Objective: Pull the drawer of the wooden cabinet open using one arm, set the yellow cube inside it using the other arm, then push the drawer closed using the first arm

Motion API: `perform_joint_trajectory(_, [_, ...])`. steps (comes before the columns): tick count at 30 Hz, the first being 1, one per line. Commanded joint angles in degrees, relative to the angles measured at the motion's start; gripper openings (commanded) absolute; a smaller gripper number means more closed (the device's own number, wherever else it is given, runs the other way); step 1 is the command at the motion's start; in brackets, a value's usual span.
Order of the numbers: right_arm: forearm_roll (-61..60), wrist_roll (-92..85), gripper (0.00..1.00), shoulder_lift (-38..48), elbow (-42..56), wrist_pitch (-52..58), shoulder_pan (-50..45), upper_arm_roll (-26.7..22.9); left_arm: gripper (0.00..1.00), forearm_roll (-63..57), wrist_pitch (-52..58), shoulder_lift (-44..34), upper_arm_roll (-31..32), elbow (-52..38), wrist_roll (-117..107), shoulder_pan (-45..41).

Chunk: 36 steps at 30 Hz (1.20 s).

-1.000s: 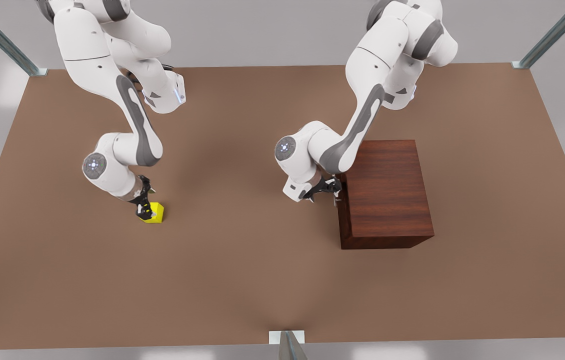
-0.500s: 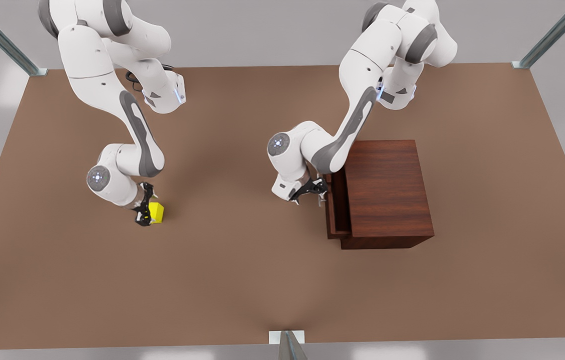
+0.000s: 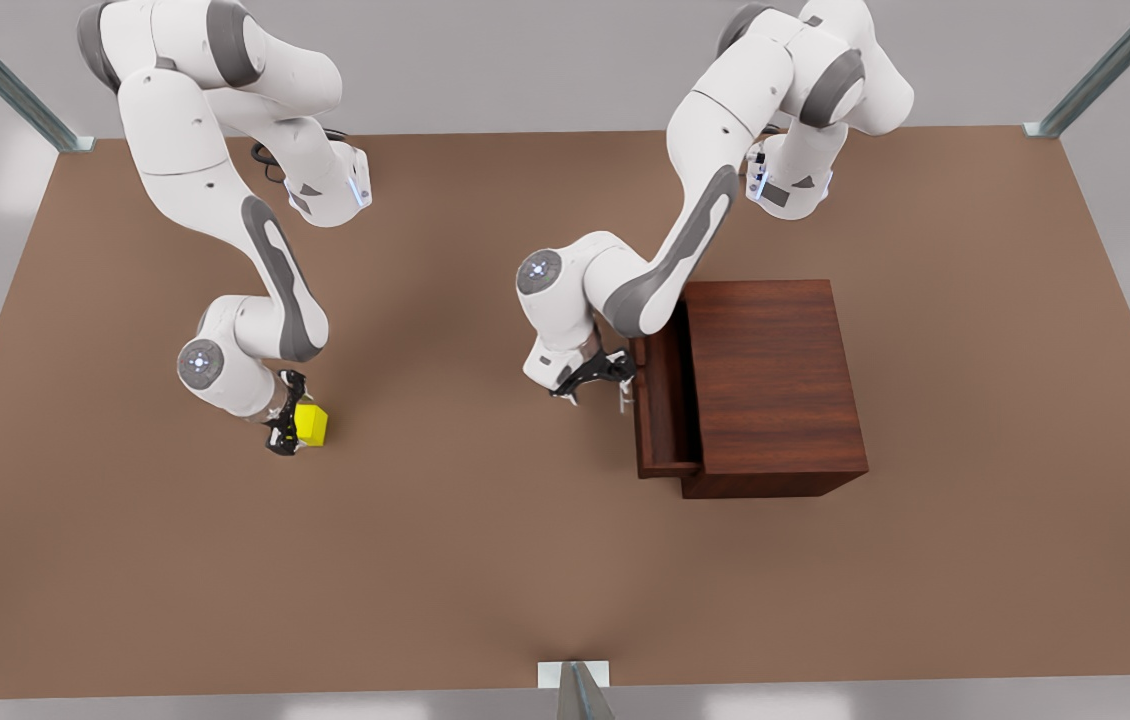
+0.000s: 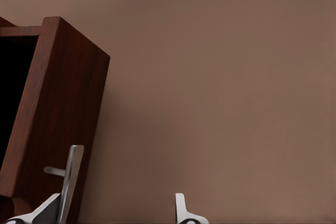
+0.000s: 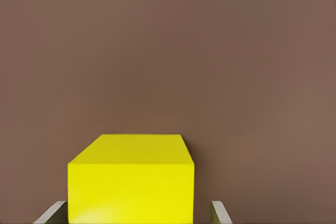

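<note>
The yellow cube [image 3: 311, 424] sits between the fingers of the right pincer [image 3: 283, 436], over the worktop [image 3: 485, 560] toward the front view's left; in the right wrist view a gap shows between the cube and the right-hand fingertip, so that pincer is still open around it, though whether the cube is clear of the worktop I cannot tell. The place it must reach, the drawer [image 3: 663, 400], lies well apart from it, toward the front view's right across bare worktop, with the left pincer and its arm between the two. The drawer stands partly drawn out of the wooden cabinet [image 3: 775, 385], its long axis running from the far side to the near side of the front view and its open top facing up, so the slot on offer is long but narrow, the narrow way being the line along which the cube would come. The left pincer [image 3: 597, 378] is at the drawer's front panel, right beside the handle [image 3: 625, 395]; in the left wrist view the silver handle [image 4: 70, 179] lies against one fingertip [image 4: 50, 208] while the other stands well off, so the fingers are spread wide, hooking the bar rather than pinching it. I judge the opening too slim as yet for the cube; the pull wants finishing, away from the cabinet.
</note>
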<state>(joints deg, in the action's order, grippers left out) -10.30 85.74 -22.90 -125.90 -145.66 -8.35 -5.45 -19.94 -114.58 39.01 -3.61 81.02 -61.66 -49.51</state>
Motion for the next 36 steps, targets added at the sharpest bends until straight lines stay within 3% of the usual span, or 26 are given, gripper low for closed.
perform_joint_trajectory(1, [0.19,2.15,1.00,-0.30,-0.05,-1.73,0.00,0.00,1.00,-0.01,-0.20,0.01,0.00,-0.33,-2.06,-0.15])
perform_joint_trajectory(15, [0.19,2.32,1.00,-1.53,-0.84,-4.11,-0.09,0.00,1.00,-0.01,-0.56,0.10,0.00,-1.21,-2.15,-2.35])
perform_joint_trajectory(19, [0.19,2.59,0.82,-1.62,-0.84,-4.46,-0.09,0.00,1.00,0.08,-2.67,0.36,0.00,-1.21,-2.33,-2.52])
perform_joint_trajectory(20, [0.19,2.85,0.71,-1.62,-0.84,-4.46,0.00,0.00,1.00,0.17,-2.75,0.36,0.00,-1.21,-2.33,-2.52])
perform_joint_trajectory(24, [0.19,3.12,0.68,-1.45,-0.84,-4.37,0.00,-0.09,1.00,0.17,-2.40,-0.69,-0.08,-1.21,-0.04,-2.96])
perform_joint_trajectory(28, [0.10,3.20,0.67,0.22,-0.84,-3.32,0.00,-0.09,1.00,0.43,13.83,-7.89,2.73,-1.30,6.79,-2.96])
perform_joint_trajectory(29, [0.10,3.20,0.67,0.57,-0.84,-2.97,0.00,-0.09,1.00,3.75,18.76,-12.45,1.94,-1.21,11.88,-1.48])
perform_joint_trajectory(30, [0.10,3.20,0.67,1.98,-0.84,-1.22,0.00,-0.09,1.00,10.17,26.40,-20.10,1.67,-0.51,23.03,7.72])
perform_joint_trajectory(32, [0.01,5.13,0.67,5.15,-0.31,1.42,0.00,-0.09,1.00,15.45,32.23,-24.51,1.67,-0.16,47.02,26.35])
perform_joint_trajectory(34, [-0.16,6.19,0.67,6.99,1.18,6.61,-0.52,0.26,1.00,18.71,27.23,-27.40,1.67,3.52,59.80,36.41])
perform_joint_trajectory(35, [-0.08,8.12,0.67,7.78,3.11,10.21,-0.96,0.53,1.00,19.06,18.26,-32.33,1.50,13.29,60.78,38.52])
perform_joint_trajectory(36, [-0.08,9.70,0.67,8.05,4.69,12.93,-2.02,0.44,1.00,19.33,18.87,-30.06,1.67,9.35,61.57,38.70])
